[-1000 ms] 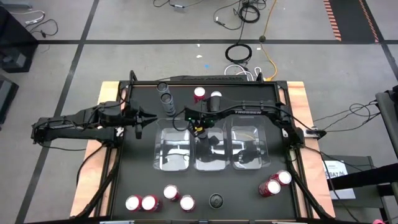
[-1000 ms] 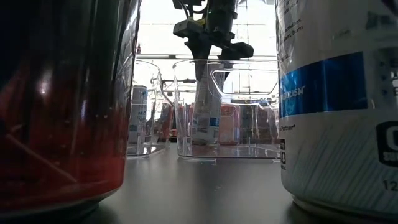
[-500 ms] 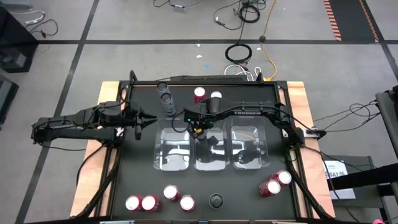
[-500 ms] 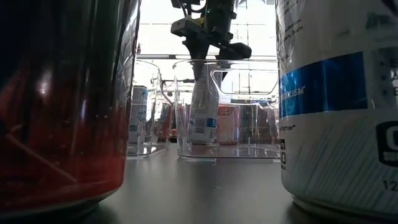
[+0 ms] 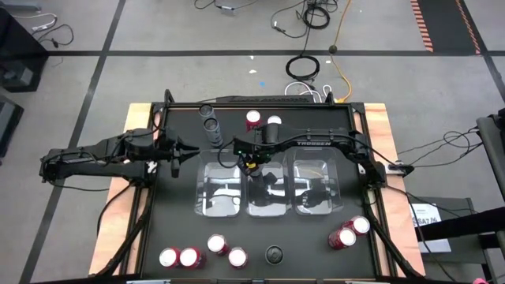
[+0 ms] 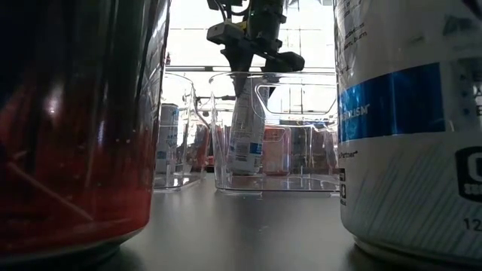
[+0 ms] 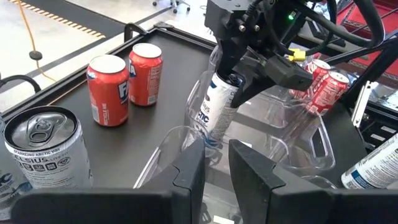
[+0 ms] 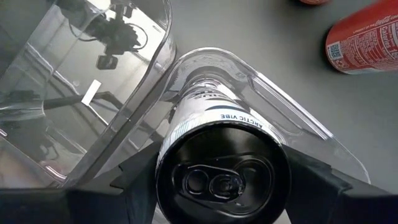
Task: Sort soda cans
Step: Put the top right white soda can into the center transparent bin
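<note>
My right gripper (image 5: 256,160) reaches in from the table's right and hangs over the middle clear bin (image 5: 268,207), shut on a white-and-blue soda can (image 7: 217,109). My left gripper (image 7: 216,165) is open and waits left of the bins (image 5: 177,154), touching nothing. Two red cans (image 7: 124,84) stand upright near the far edge, with two grey cans (image 5: 210,120) to their left. Several red cans (image 5: 202,252) and one dark can (image 5: 274,254) stand at the near edge. Two red cans (image 5: 351,231) sit near right. My right gripper pinches the white-and-blue can at its upper end (image 8: 186,134), one finger (image 8: 134,171) on each side just below the pull-tab top. The fingers come from above, pointing down. The can hangs tilted, its lower end (image 6: 242,167) inside the middle bin; whether it touches the floor I cannot tell.
Three clear bins stand side by side mid-table: the left bin (image 5: 207,207), the middle one and the right bin (image 5: 331,207). In the low view a red can (image 6: 75,135) and a white can (image 6: 414,128) stand close in front. The right arm (image 5: 331,143) spans the far side.
The can in my right gripper has kept nearly the same tilt, its lower end still inside the middle bin. Both arms have kept their places.
</note>
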Robot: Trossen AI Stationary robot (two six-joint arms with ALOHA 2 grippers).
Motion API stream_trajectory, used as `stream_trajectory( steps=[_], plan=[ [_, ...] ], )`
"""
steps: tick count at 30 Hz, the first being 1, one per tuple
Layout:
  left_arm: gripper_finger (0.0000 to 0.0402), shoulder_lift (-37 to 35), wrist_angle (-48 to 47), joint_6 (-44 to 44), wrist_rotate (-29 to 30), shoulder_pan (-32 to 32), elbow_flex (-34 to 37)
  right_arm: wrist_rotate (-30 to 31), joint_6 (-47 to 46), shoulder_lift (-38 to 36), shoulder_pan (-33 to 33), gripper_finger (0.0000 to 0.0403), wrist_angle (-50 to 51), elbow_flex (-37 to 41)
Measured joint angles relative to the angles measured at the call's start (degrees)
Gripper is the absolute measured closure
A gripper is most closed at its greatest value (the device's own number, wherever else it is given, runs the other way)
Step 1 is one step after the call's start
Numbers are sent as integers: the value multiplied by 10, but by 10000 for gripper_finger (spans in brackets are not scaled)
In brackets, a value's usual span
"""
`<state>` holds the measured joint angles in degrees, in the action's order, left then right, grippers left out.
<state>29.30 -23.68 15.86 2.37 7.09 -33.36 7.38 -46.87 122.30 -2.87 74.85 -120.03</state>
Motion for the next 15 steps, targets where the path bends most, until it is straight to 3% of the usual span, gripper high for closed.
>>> stream_trajectory(
  steps=[9, 15],
  plan=[
    [320, 0, 0, -1, 0, 0, 0, 0, 0, 0, 0, 143, 0, 0],
    [320, 0, 0, -1, 0, 0, 0, 0, 1, 0, 0, 104, -1, 0]
  ],
)
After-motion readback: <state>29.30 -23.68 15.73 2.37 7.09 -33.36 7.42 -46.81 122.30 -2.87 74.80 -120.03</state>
